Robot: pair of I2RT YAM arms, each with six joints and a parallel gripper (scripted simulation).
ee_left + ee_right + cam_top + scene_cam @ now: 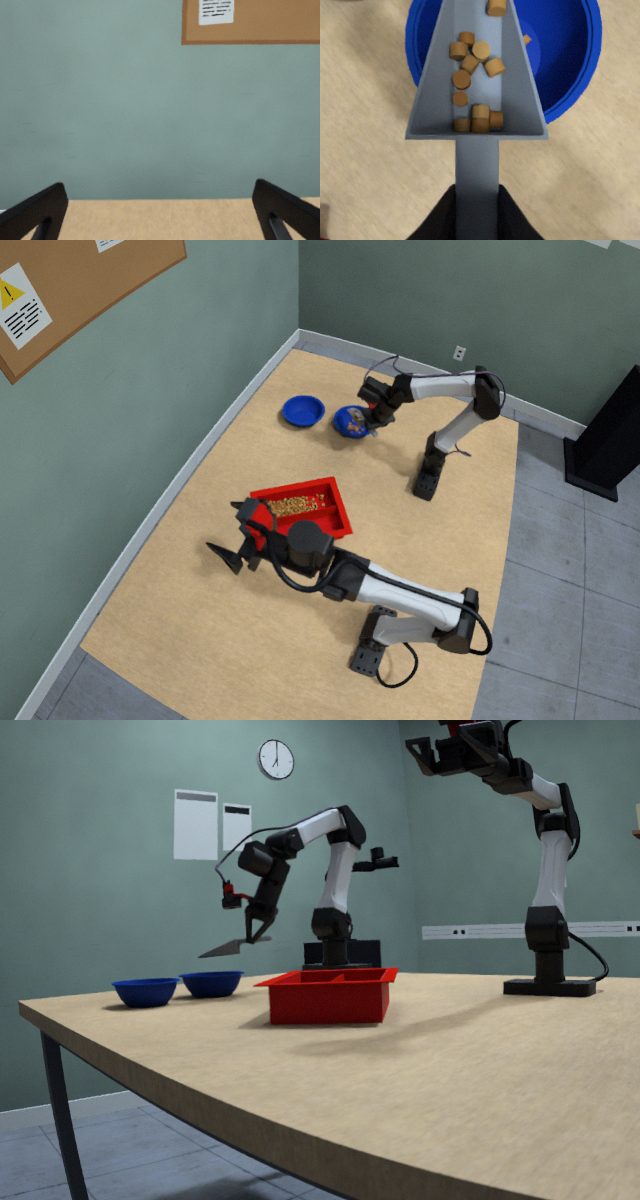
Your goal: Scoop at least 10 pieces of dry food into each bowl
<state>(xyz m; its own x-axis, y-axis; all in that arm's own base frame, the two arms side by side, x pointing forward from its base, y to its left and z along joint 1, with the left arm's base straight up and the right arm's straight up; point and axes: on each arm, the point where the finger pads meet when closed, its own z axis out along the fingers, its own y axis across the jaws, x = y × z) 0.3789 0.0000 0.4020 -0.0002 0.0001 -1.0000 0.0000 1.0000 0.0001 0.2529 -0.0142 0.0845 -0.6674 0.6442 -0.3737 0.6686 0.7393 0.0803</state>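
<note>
On the cork board (111, 289) (255, 22) beyond the red box (343, 506) (323, 1004), a notice (23, 304) carries a yellow warning triangle with an exclamation mark; its lines are too small to read. Behind the box, the exterior view shows a wall clock (276, 759) with its hands at about seven, and two sheets (195, 824) (237, 826) with darker header bars, also unreadable. No brand shows on the box.

The box sits flat on the table (361, 1081), food (294, 505) in one long compartment. The left arm reaches over it, hiding a corner from above; its gripper (220, 523) (435, 735) (160, 184) stands wide open above the box's end, holding nothing.

Well apart from the box, the right gripper (373, 432) (251, 941) (477, 193) is closed down on the handle of the scoop (356, 414) (224, 948) (512, 95). The scoop hangs over one blue bowl (341, 428) (211, 984) (570, 55), carrying roughly a dozen pieces. At least one piece seems to lie in that bowl, though the scoop covers much of it. The second bowl (303, 410) (145, 992) stands upright beside the first, also away from the box.
</note>
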